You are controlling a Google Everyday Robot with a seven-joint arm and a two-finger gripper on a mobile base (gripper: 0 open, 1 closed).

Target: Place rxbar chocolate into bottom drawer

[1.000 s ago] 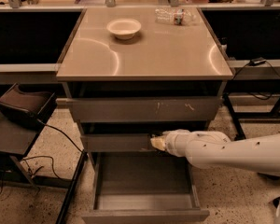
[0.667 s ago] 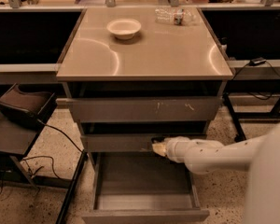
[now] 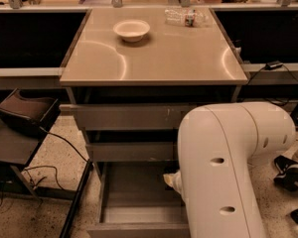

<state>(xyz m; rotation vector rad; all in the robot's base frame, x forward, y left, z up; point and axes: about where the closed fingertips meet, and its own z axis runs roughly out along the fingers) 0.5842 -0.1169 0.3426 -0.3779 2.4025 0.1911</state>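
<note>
The bottom drawer [image 3: 131,214] is pulled out, and the part of its grey tray I can see is bare. My white arm [image 3: 223,172] fills the lower right and covers the right side of the drawers. My gripper [image 3: 171,178] is at the arm's tip, low over the right part of the open bottom drawer; only its cream wrist end and a dark bit show. The rxbar chocolate is held in my gripper.
A white bowl [image 3: 132,29] and a clear plastic bottle [image 3: 186,17] are at the back of the cabinet top [image 3: 149,58]. Two shut grey drawers [image 3: 129,117] sit above the open one. A dark chair [image 3: 25,115] with cables stands at the left.
My arm has swung in front of the camera and now covers the right side of the drawers. The gripper end has dropped from the middle drawer's front down into the open bottom drawer.
</note>
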